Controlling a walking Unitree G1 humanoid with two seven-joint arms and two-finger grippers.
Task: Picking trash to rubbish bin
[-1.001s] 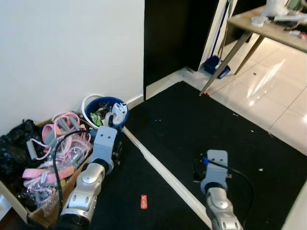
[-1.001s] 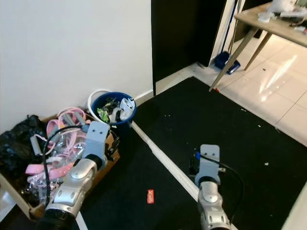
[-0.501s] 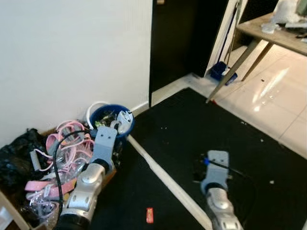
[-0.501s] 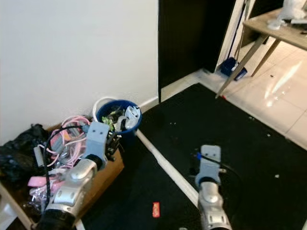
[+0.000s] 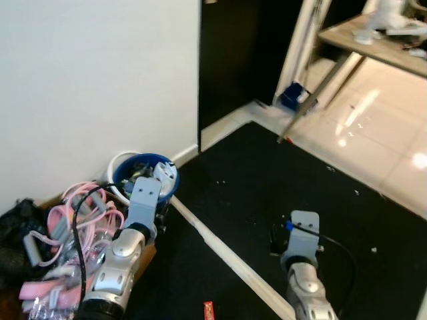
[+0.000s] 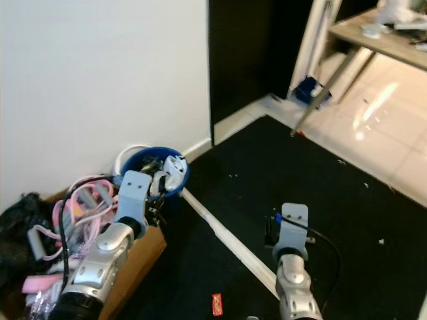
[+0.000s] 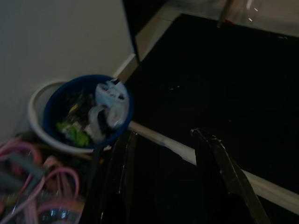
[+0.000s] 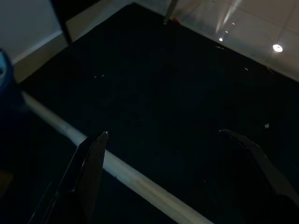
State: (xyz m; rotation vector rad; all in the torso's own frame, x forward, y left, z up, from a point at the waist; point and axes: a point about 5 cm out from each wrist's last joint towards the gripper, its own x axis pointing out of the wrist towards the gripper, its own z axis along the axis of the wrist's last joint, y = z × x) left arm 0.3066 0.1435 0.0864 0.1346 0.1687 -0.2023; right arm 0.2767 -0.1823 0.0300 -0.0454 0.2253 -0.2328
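Beside the full blue rubbish bin (image 7: 86, 112), both the left gripper (image 7: 173, 163) and right gripper (image 8: 173, 177) were wide open and empty, so the robot should have turned down toward the red wrapper (image 6: 217, 304) on the black mat (image 6: 293, 167).

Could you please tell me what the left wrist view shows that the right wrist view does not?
Left wrist view: trash inside the blue bin, pink cords, and the open left gripper. Right wrist view: a broad stretch of shiny tiles and the open right gripper. Both: black mat and white strip.
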